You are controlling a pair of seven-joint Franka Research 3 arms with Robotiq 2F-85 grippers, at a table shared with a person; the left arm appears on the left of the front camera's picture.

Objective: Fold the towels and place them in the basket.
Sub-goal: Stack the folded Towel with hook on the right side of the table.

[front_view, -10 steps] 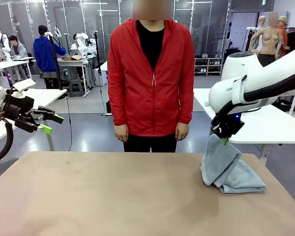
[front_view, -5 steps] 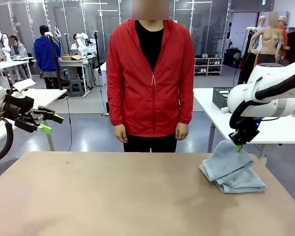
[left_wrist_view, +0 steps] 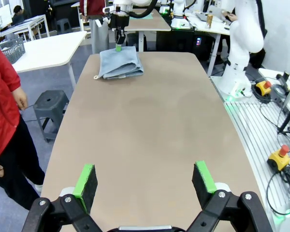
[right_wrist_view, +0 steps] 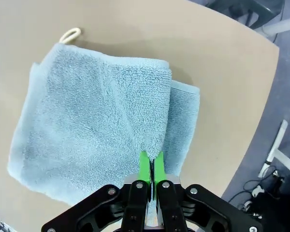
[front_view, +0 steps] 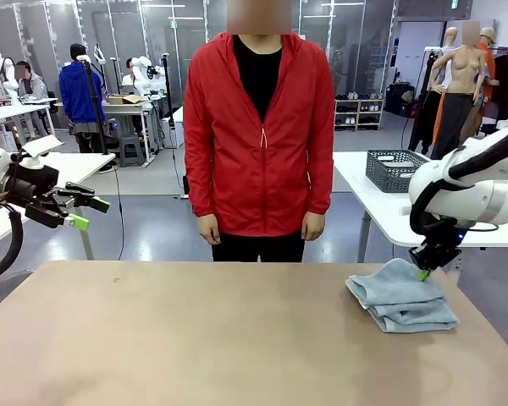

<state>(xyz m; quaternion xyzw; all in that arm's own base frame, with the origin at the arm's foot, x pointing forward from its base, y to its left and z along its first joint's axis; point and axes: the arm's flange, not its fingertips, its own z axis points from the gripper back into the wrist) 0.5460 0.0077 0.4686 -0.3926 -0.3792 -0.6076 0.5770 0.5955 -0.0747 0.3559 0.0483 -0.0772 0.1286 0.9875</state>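
pinching a raised fold of the pale blue-grey terry towel [right_wrist_view: 101, 125] near the desk's [front_view: 203, 338] far right corner, the right gripper [right_wrist_view: 151, 166] is nearly finishing the fold, while the left gripper [left_wrist_view: 144, 184] is hanging wide open and empty and the dark grey wire-mesh basket [front_view: 395, 170] is waiting on another table.

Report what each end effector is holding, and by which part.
The right end effector pinches the folded towel by a ridge of its top layer at the edge nearest it. The left end effector is open and holds nothing.
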